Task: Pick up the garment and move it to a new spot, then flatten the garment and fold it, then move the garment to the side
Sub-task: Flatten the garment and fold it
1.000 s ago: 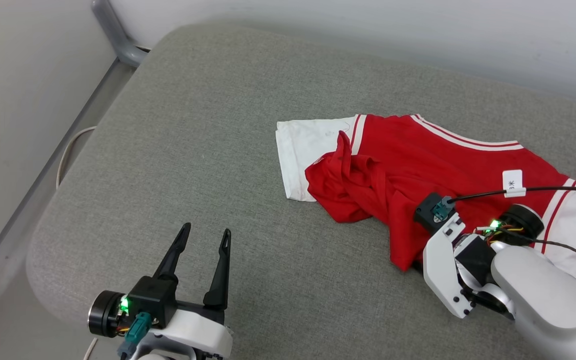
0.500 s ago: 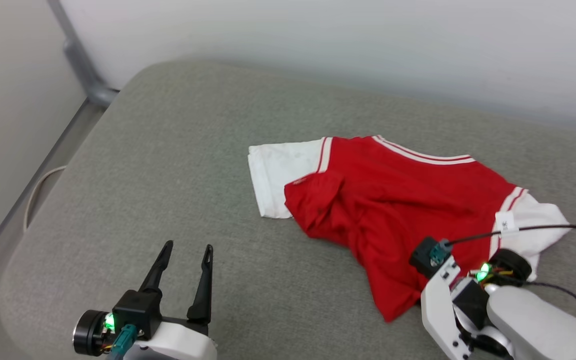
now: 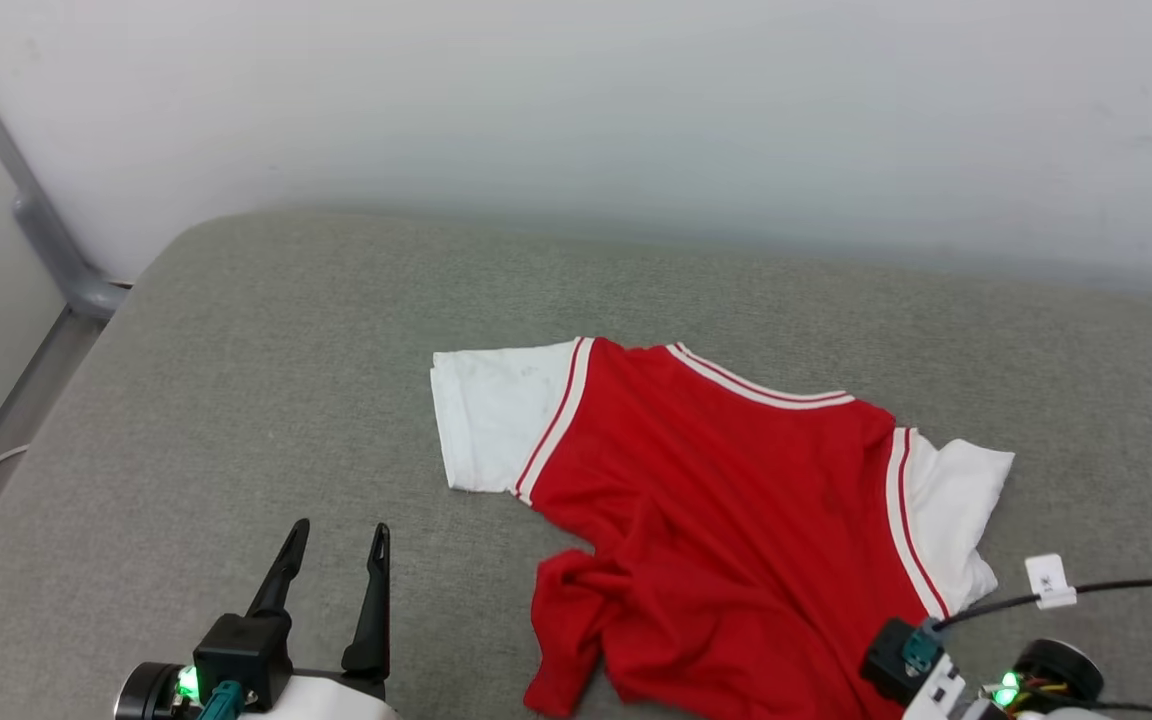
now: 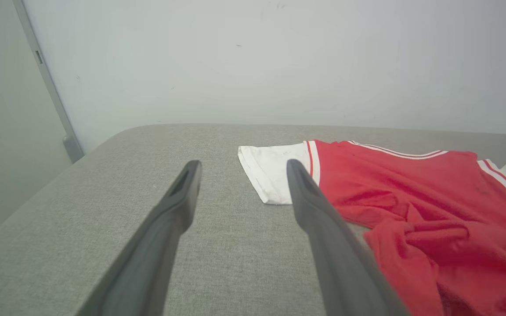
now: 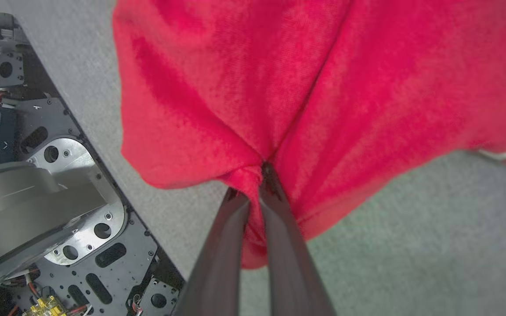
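Pinching garment [image 5: 235, 87] edge w/ right end effector [image 5: 253, 180]; left end effector [image 4: 242, 163] released, nearby.

The garment [image 3: 736, 520]: soft matt knit cloth, fine grain. The pad [image 3: 286, 380] beneath: coarse grey woven fabric, matt. Fingers [image 4: 174, 210] of left gripper [image 3: 340, 526]: smooth, dark, plastic-looking, dull. Far wall [image 3: 576, 120]: smooth, matt. Far-left pipe [image 3: 56, 260]: grey, faint sheen. Robot base plate [image 5: 81, 158]: mostly dark metal.

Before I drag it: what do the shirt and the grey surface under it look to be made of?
The garment: soft matte knit, likely cotton or polyester jersey; fuzzy fine weave up close, limp bunched folds. The grey surface: woven upholstery-type cloth, probably over padding; heathered texture, rounded edges.
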### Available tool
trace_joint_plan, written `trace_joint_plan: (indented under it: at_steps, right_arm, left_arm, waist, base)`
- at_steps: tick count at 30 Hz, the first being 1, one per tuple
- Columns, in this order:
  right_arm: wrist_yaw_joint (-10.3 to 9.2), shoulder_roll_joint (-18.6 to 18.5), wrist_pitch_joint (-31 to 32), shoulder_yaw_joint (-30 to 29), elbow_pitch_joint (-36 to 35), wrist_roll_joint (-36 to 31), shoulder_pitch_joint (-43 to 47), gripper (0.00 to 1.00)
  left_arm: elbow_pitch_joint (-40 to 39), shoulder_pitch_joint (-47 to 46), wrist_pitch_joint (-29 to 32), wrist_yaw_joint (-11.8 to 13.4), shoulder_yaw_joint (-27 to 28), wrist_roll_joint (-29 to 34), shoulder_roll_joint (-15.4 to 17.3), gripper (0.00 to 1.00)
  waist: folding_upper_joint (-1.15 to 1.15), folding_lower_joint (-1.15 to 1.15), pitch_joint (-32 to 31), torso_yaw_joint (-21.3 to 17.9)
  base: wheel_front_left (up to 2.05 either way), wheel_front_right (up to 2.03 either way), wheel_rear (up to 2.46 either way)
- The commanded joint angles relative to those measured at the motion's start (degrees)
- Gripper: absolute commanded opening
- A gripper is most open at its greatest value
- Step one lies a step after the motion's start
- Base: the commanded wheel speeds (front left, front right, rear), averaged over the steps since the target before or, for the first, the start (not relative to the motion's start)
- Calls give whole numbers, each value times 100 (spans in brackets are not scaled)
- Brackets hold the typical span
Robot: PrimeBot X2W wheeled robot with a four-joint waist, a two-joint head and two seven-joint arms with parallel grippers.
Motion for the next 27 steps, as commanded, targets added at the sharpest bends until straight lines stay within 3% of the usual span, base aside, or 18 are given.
trace_joint_plan:
  at_steps: [1,6,7,8,13,18,22,27]
  right_arm:
    - [-6,-110,82,29,28,-8,205,0]
    - [-7,-248,75,-337,-320,-101,529,0]
    - [-9,-231,-7,-457,-382,-168,547,76]
    - [-9,-198,-77,-577,-423,-202,571,100]
    - [-7,-10,-528,-1274,-662,-408,626,100]
    - [-7,177,-936,-2362,-631,-503,800,100]
    - [-7,266,-687,-3007,-602,-641,867,100]
    - [-6,492,211,-3855,-300,-817,593,100]
  left_arm:
    - [-13,46,-15,-17,12,16,22,100]
    - [-16,84,-15,-35,48,29,5,100]
    - [-8,71,-15,-44,41,37,-1,100]
    - [2,54,-15,-53,35,46,-3,100]
    - [-16,-7,-15,-57,72,49,-12,100]
    - [-40,11,-15,-81,101,62,-19,100]
    - [-37,39,-15,-114,81,90,-22,100]
    - [-55,-93,-15,-122,28,102,-30,100]
  waist:
    - [0,0,-24,-45]
    - [0,0,-9,-180]
    - [0,0,0,-199]
    - [0,0,4,-222]
    - [0,0,-3,-339]
    - [0,0,-30,-448]
    - [0,0,-11,-504]
    - [0,0,150,-454]
  base:
    - [0,0,0]
    - [0,0,0]
    - [0,0,0]
    - [0,0,0]
    - [0,0,0]
    - [0,0,0]
    - [0,0,0]
    - [0,0,0]
